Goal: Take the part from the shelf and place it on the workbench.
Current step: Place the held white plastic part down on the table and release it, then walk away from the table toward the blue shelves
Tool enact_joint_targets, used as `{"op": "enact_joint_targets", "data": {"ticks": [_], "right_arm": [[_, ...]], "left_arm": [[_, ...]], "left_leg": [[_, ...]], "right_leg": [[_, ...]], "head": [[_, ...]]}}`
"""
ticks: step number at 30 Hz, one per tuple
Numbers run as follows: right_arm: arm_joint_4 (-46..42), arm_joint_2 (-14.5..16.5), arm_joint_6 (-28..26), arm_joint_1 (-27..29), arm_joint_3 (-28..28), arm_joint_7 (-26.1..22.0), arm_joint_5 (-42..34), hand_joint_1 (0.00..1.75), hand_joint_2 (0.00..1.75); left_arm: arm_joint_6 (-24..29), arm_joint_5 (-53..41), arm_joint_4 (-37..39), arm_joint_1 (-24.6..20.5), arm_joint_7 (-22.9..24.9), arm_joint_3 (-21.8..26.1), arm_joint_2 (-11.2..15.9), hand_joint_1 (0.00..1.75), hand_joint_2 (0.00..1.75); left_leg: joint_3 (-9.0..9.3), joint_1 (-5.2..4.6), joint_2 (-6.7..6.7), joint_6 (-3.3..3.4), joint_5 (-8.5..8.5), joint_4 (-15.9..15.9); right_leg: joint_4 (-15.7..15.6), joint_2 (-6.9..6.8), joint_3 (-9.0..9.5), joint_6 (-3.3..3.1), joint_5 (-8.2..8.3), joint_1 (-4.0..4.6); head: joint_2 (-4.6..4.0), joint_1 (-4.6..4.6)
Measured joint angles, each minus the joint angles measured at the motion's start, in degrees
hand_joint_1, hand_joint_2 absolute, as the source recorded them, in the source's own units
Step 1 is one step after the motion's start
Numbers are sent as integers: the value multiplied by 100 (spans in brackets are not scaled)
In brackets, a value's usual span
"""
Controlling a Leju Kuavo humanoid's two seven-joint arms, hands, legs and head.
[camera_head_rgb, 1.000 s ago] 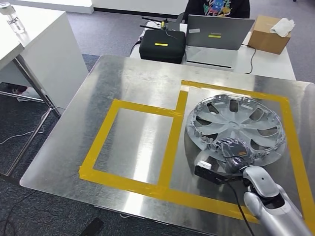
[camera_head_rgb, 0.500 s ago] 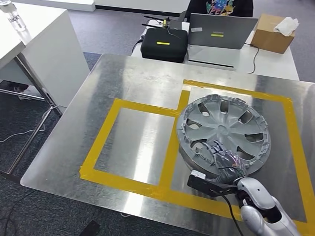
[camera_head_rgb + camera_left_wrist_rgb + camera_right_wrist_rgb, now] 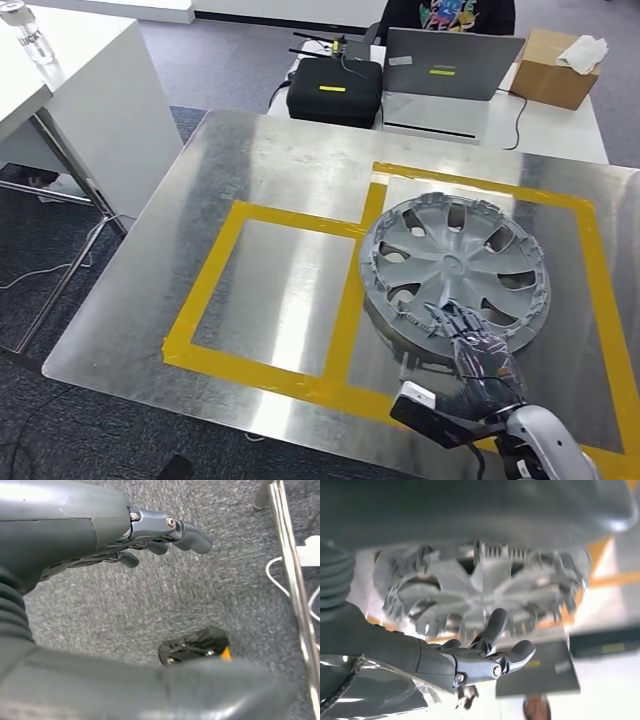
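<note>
Grey hubcap [image 3: 455, 273] lies flat on the metal worktop [image 3: 287, 180], the right hand [image 3: 474, 352] just at its near rim.

The hubcap sits towards the worktop's right side, inside the larger yellow-tape rectangle [image 3: 596, 270], its left rim reaching the tape strip that divides it from the smaller rectangle [image 3: 219, 262]. The right hand is at the near right edge of the worktop with its fingers [image 3: 447, 318] spread apart and holding nothing; their tips lie over the hubcap's near rim, though contact cannot be judged. In the right wrist view the fingers [image 3: 497, 622] stand open in front of the hubcap's [image 3: 482, 587] spokes. The left hand [image 3: 113, 535] hangs over grey carpet [image 3: 188, 595], its fingers extended and empty. Beyond the far edge sit a black case [image 3: 332, 92], a laptop [image 3: 450, 63] and a cardboard box [image 3: 557, 70].
</note>
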Motion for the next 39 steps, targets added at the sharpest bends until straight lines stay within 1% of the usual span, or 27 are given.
{"op": "enact_joint_targets", "data": {"ticks": [3, 5, 7, 8, 10, 13, 14, 15, 16, 18, 19, 20, 21, 23, 24, 25, 28, 29, 30, 31, 33, 34, 35, 36, 37, 38, 39], "right_arm": [[-857, -38, -963, 741, -318, 22, 289, 0, 0], [-1288, 15, -1635, 1252, -574, 106, 372, 0, 0], [-1653, 210, -2230, 1854, -934, 88, 237, 0, 0], [-1767, 364, -2408, 2114, -1148, 14, 116, 0, 0], [-1890, 715, -2511, 2525, -1612, -282, -65, 0, 0], [-1965, 1403, -2280, 2857, -2356, -925, -123, 0, 0], [-1971, 1705, -2144, 2903, -2650, -1157, -153, 0, 0], [-1958, 2025, -2012, 2928, -2981, -1384, -209, 0, 0], [-1918, 2346, -1907, 2938, -3341, -1578, -287, 0, 0], [-1679, 2906, -1908, 2944, -4086, -1761, -495, 0, 0], [-1459, 3120, -2021, 2949, -4427, -1734, -626, 0, 0], [-1212, 3295, -2171, 2959, -4714, -1675, -761, 0, 0], [-962, 3442, -2333, 2967, -4943, -1620, -881, 0, 0], [-579, 3649, -2603, 2975, -5204, -1565, -1030, 0, 0], [-434, 3724, -2690, 2979, -5277, -1550, -1064, 0, 0], [-311, 3795, -2756, 2986, -5340, -1510, -1098, 0, 0], [69, 3981, -2883, 2974, -5488, -1154, -1237, 0, 0], [222, 4022, -2934, 2957, -5515, -1013, -1280, 0, 0], [398, 4064, -3006, 2948, -5538, -890, -1319, 0, 0], [570, 4104, -3087, 2941, -5552, -793, -1349, 0, 0], [923, 4171, -3264, 2912, -5563, -574, -1396, 0, 0], [1104, 4199, -3367, 2883, -5562, -441, -1407, 0, 0], [1287, 4223, -3481, 2850, -5558, -292, -1411, 0, 0], [1459, 4246, -3600, 2819, -5551, -141, -1408, 0, 0], [1622, 4267, -3727, 2795, -5533, 22, -1403, 0, 0], [1760, 4288, -3836, 2782, -5501, 175, -1394, 0, 0], [1880, 4307, -3927, 2775, -5448, 320, -1383, 0, 0]], "left_arm": [[-55, 87, 0, 91, -246, 229, -3, 0, 0], [-63, 100, 0, 147, -327, 350, -22, 0, 0], [-97, 75, -3, 209, -387, 482, -59, 0, 0], [-122, 50, -8, 240, -407, 544, -81, 0, 0], [-165, -27, -23, 281, -425, 657, -122, 0, 0], [-203, -189, -53, 293, -424, 808, -184, 0, 0], [-211, -255, -63, 295, -420, 856, -206, 0, 0], [-214, -328, -72, 295, -412, 901, -228, 0, 0], [-209, -407, -79, 297, -403, 946, -255, 0, 0], [-185, -550, -88, 301, -391, 1036, -297, 0, 0], [-170, -605, -89, 302, -393, 1080, -318, 0, 0], [-157, -646, -90, 302, -399, 1122, -334, 0, 0], [-145, -676, -90, 302, -406, 1163, -349, 0, 0], [-127, -713, -90, 297, -421, 1229, -372, 0, 0], [-121, -724, -91, 292, -427, 1257, -380, 0, 0], [-116, -734, -91, 280, -439, 1282, -385, 0, 0], [-108, -768, -91, 246, -506, 1366, -395, 0, 0], [-102, -780, -89, 241, -532, 1397, -397, 0, 0], [-94, -792, -86, 241, -560, 1426, -397, 0, 0], [-85, -800, -83, 239, -584, 1456, -398, 0, 0], [-72, -821, -74, 228, -627, 1512, -404, 0, 0], [-68, -833, -68, 218, -643, 1540, -409, 0, 0], [-61, -843, -63, 205, -660, 1567, -416, 0, 0], [-53, -850, -60, 193, -679, 1593, -426, 0, 0], [-43, -853, -57, 183, -697, 1620, -434, 0, 0], [-34, -856, -57, 175, -712, 1648, -437, 0, 0], [-26, -860, -57, 173, -722, 1678, -446, 0, 0]], "left_leg": [[3, -16, -11, 11, -19, 9], [5, -27, -19, 26, -34, 13], [9, -38, -31, 44, -56, 22], [12, -44, -33, 52, -69, 28], [15, -59, -32, 73, -91, 38], [41, -45, -21, 119, -60, -5], [56, -25, -13, 140, -33, -41], [65, -4, -5, 158, -10, -77], [66, 10, 4, 170, 5, -95], [45, 17, 7, 171, 20, -99], [32, 21, 8, 162, 30, -99], [18, 26, 8, 147, 43, -98], [4, 34, 8, 126, 59, -97], [-17, 46, 11, 72, 93, -92], [-21, 42, 13, 37, 112, -93], [-19, 36, 15, 0, 134, -86], [-26, 38, 8, -116, 199, -89], [-54, 49, 9, -150, 140, -58], [-101, 57, 11, -178, -13, 55], [-173, 64, 13, -202, -266, 287], [-323, 67, 15, -225, -839, 1000], [-343, 66, 16, -223, -997, 1301], [-289, 62, 15, -207, -1020, 1436], [-139, 54, 9, -173, -932, 1356], [97, 39, -16, -120, -786, 1077], [394, 15, -95, -48, -649, 668], [682, -5, -186, 22, -564, 229]], "right_leg": [[-5, -16, -16, 12, -14, -17], [-5, -26, -10, 28, -27, -29], [-5, -36, 3, 45, -45, -40], [-6, -36, 8, 51, -53, -45], [-8, -27, 15, 64, -65, -55], [-9, -22, 44, 103, -80, -58], [43, -22, 36, 121, -145, -55], [191, -21, -16, 138, -281, -55], [456, -20, -123, 157, -478, -66], [1148, -23, -420, 202, -852, -93], [1376, -24, -509, 222, -918, -108], [1409, -25, -501, 237, -867, -121], [1225, -27, -387, 247, -716, -135], [458, -34, 28, 262, -354, -161], [158, -22, 187, 246, -205, -157], [-28, -10, 260, 223, -129, -153], [-67, 18, 172, 81, -53, -126], [-65, 9, 132, 26, -24, -125], [-71, -4, 88, -27, 18, -129], [-74, -18, 35, -70, 66, -132], [-70, -32, -78, -115, 158, -114], [-67, -30, -137, -122, 206, -96], [-64, -19, -183, -126, 254, -75], [-60, 2, -232, -129, 303, -52], [-57, 32, -277, -130, 356, -27], [-53, 69, -322, -131, 409, -15], [-48, 111, -377, -124, 462, 3]], "head": [[0, -1], [0, -1], [0, -1], [0, -1], [0, -3], [0, -2], [0, 2], [0, 8], [0, 12], [0, 14], [0, 14], [0, 16], [0, 16], [0, 15], [0, 11], [0, 8], [0, -2], [0, -7], [0, -9], [0, -17], [0, -25], [0, -27], [0, -26], [0, -25], [0, -24], [0, -21], [0, -19]]}}
